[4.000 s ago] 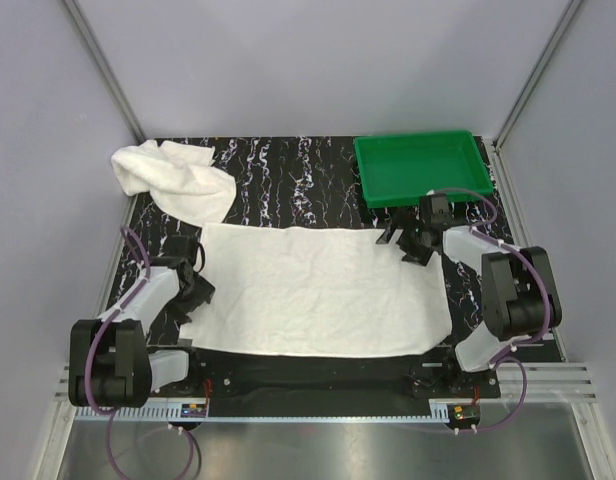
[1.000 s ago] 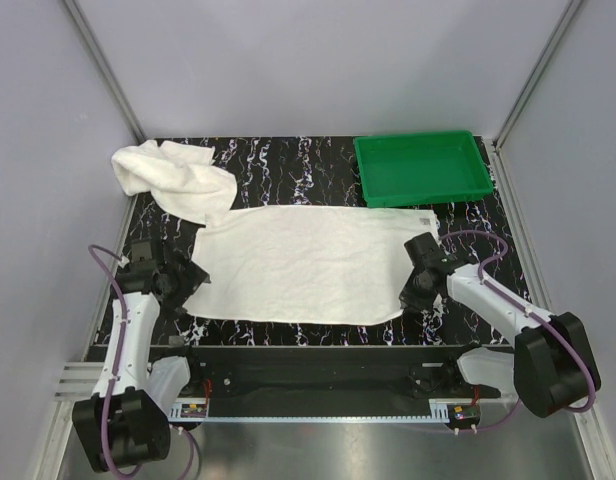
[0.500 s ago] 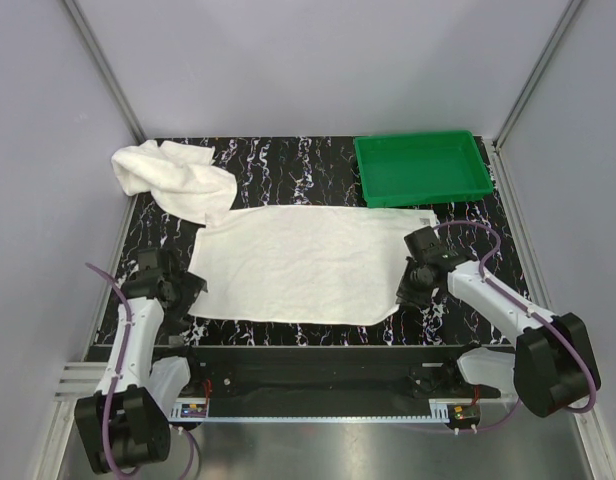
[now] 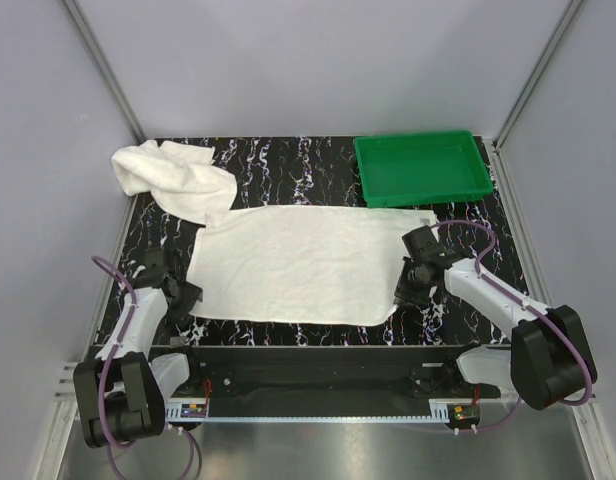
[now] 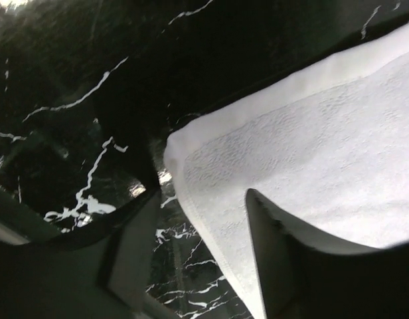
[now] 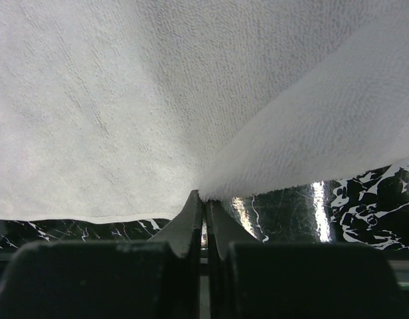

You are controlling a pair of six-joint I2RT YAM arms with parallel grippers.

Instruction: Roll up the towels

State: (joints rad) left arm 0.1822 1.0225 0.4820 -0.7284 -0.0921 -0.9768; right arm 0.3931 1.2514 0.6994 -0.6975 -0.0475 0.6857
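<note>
A large white towel [image 4: 298, 260] lies spread flat across the middle of the black marbled table [image 4: 288, 165]. A second white towel [image 4: 173, 178] sits crumpled at the back left. My left gripper [image 4: 183, 295] is at the spread towel's near-left corner. In the left wrist view its jaws [image 5: 203, 196] stand apart astride the towel's [image 5: 311, 133] hemmed edge, one finger over the cloth and one over bare table. My right gripper [image 4: 406, 295] is shut on the near-right corner. The right wrist view shows the towel [image 6: 125, 100] pinched at the gripper's [image 6: 206, 196] tips and lifted off the table.
A green plastic tray [image 4: 423, 168] stands at the back right, just beyond the spread towel's far-right corner. The black rail [image 4: 308, 360] with both arm bases runs along the near edge. Grey walls close in the table on three sides.
My left gripper has stayed at the towel's near-left corner and its jaws have narrowed. The right gripper has moved toward the front edge and closed on the near-right corner. Four seconds ago the towel lay nearer the front edge.
</note>
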